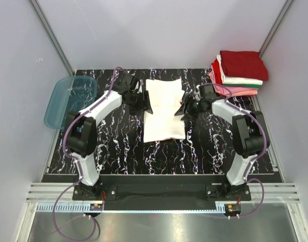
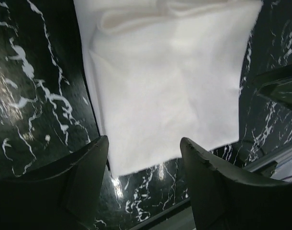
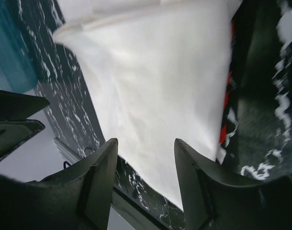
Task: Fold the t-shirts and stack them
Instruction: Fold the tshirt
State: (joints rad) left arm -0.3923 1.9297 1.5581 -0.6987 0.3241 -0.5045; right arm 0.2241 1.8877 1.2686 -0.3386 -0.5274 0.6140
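A white t-shirt [image 1: 164,108] lies folded into a long strip in the middle of the black marbled table [image 1: 118,146]. My left gripper [image 1: 140,101] is at its left edge and my right gripper [image 1: 187,107] at its right edge. The left gripper [image 2: 143,163] is open in its wrist view, and the white t-shirt [image 2: 170,81] lies flat beyond its fingertips. My right gripper [image 3: 145,158] is open too, over the white t-shirt [image 3: 160,91], whose red print [image 3: 225,129] peeks out at one edge. Folded dark red, white and pink t-shirts [image 1: 240,73] are stacked at the back right.
A translucent teal tub [image 1: 70,101] sits at the table's left edge, partly over it, and shows in the right wrist view as the tub [image 3: 12,52]. Grey walls close in the back and both sides.
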